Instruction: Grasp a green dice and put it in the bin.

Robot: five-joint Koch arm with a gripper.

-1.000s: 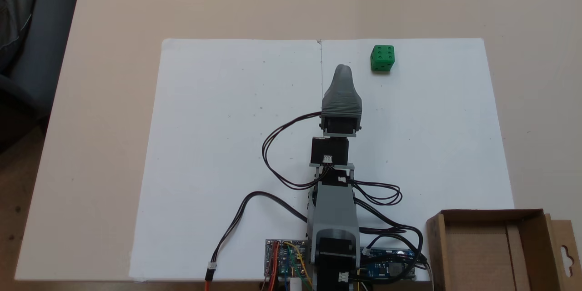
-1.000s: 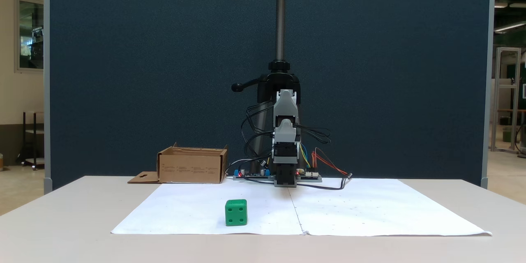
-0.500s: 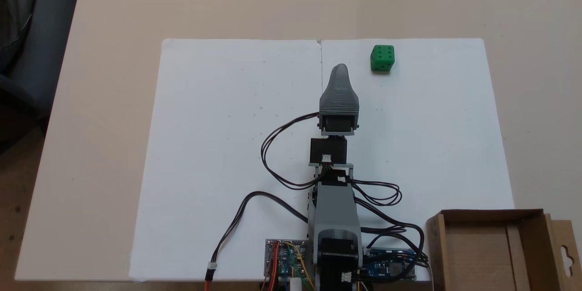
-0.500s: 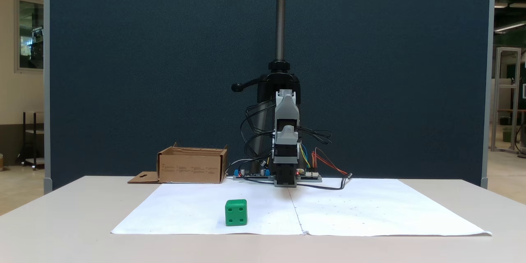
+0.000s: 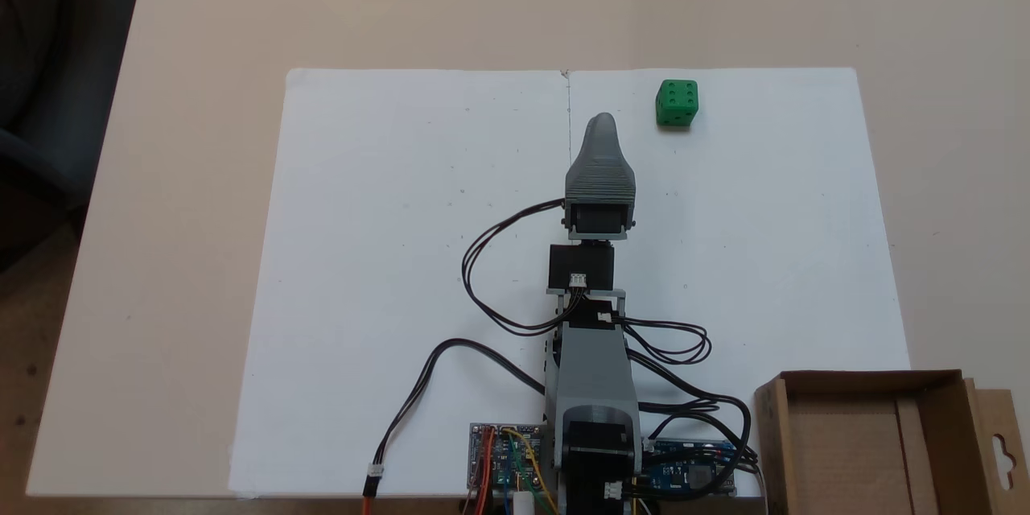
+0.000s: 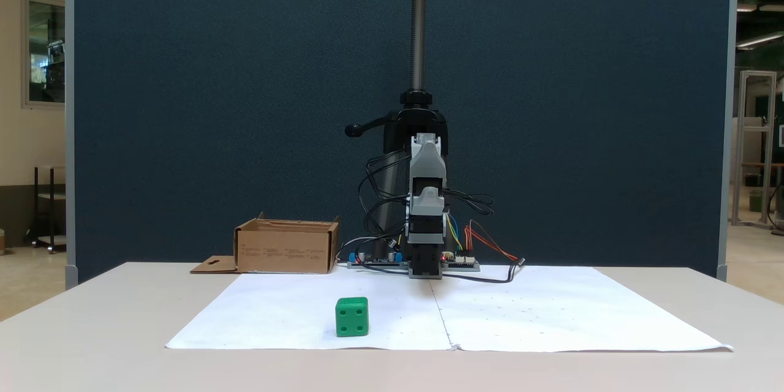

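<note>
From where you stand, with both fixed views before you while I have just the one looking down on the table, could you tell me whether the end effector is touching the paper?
Observer: No. In a fixed view the end effector hangs well above the white paper.
Operator: Thank you. How many pips are on the dice face turned away from the arm?
Observer: The green dice shows four pips on that face.
Operator: And is the bin's flap raised?
Observer: No. The flap of the bin lies flat on the table.
</note>
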